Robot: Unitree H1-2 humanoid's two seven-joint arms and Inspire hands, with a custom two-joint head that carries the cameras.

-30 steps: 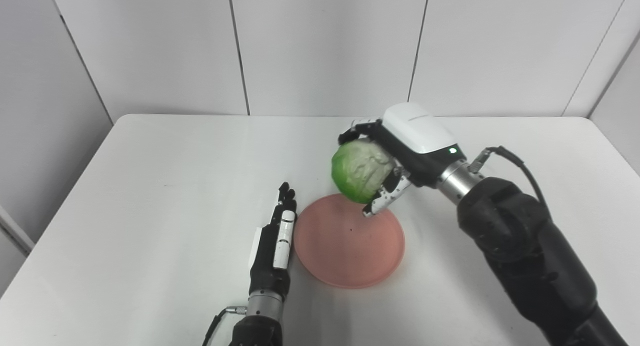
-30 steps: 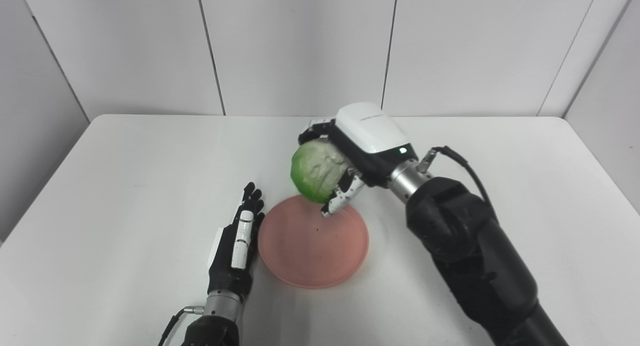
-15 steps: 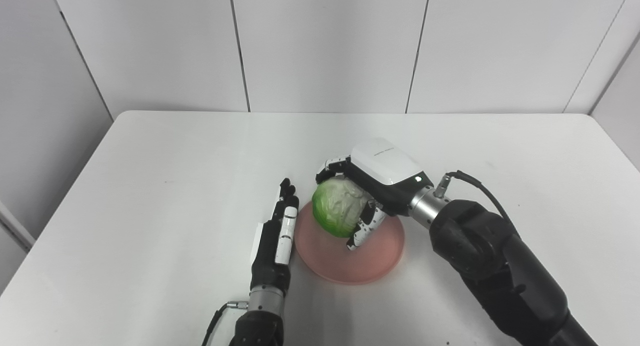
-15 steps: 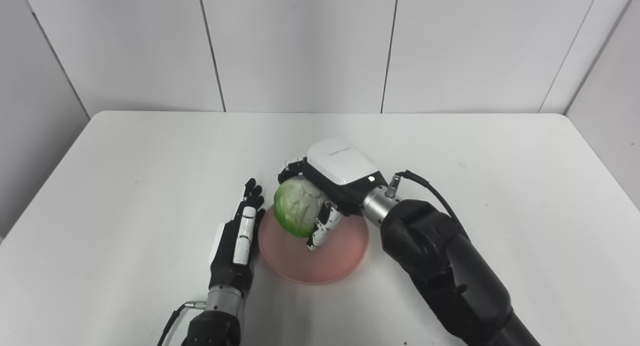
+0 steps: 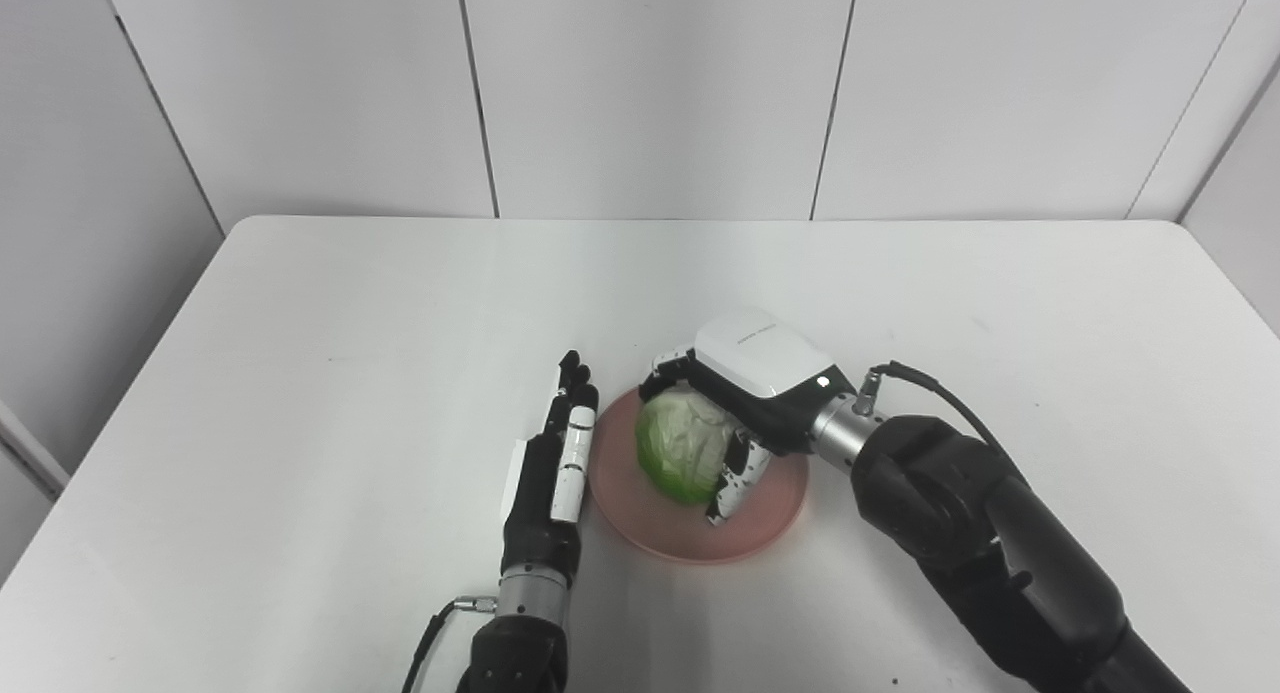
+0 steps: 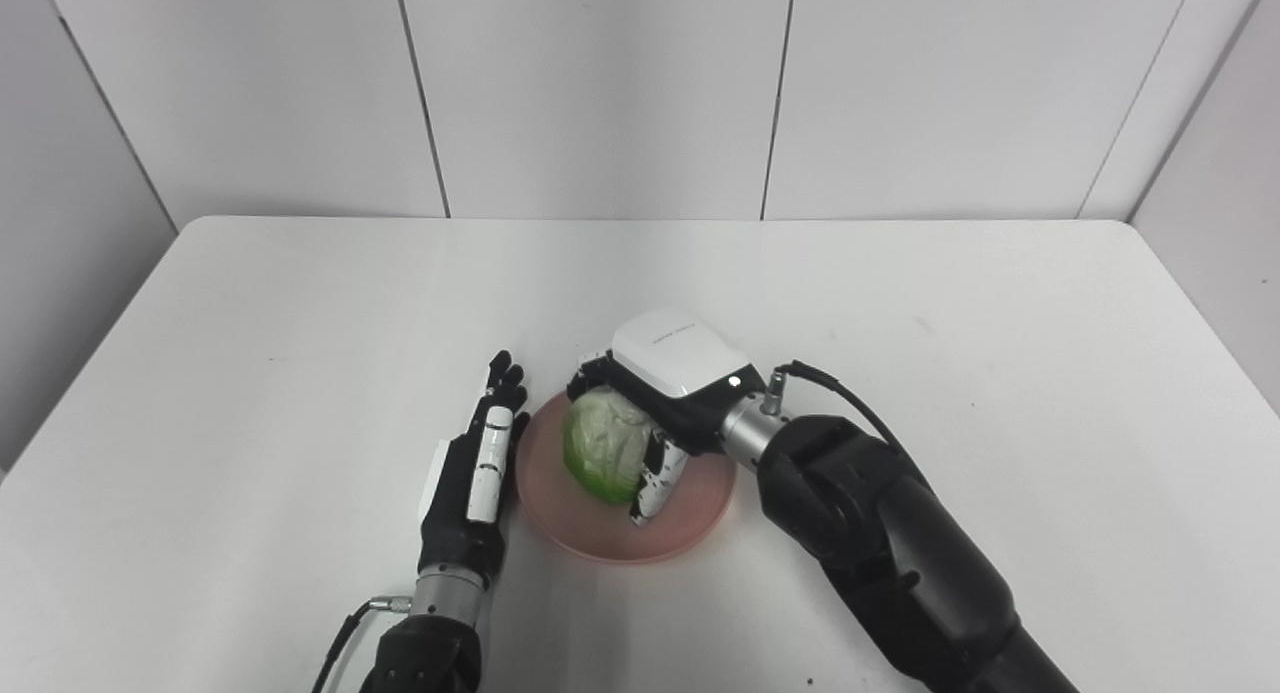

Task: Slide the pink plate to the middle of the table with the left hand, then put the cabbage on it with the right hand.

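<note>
Left eye view: on the table (image 5: 300, 353), the pink plate (image 5: 770, 518) is flanked by the flat, unclenched left hand (image 5: 550, 473); the round, springy cabbage (image 5: 680, 448), best cupped around its sides, is clasped low over it by the right hand (image 5: 745, 403).

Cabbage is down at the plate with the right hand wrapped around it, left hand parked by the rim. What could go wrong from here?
1. The cabbage is round and sits toward the pink plate's left side; when the right hand opens, it may roll toward the rim.
2. The right hand's fingers curl around the cabbage, so pulling away could drag it or the plate.
3. The left hand lies flat against the plate's left edge; moving it might nudge the plate.
</note>
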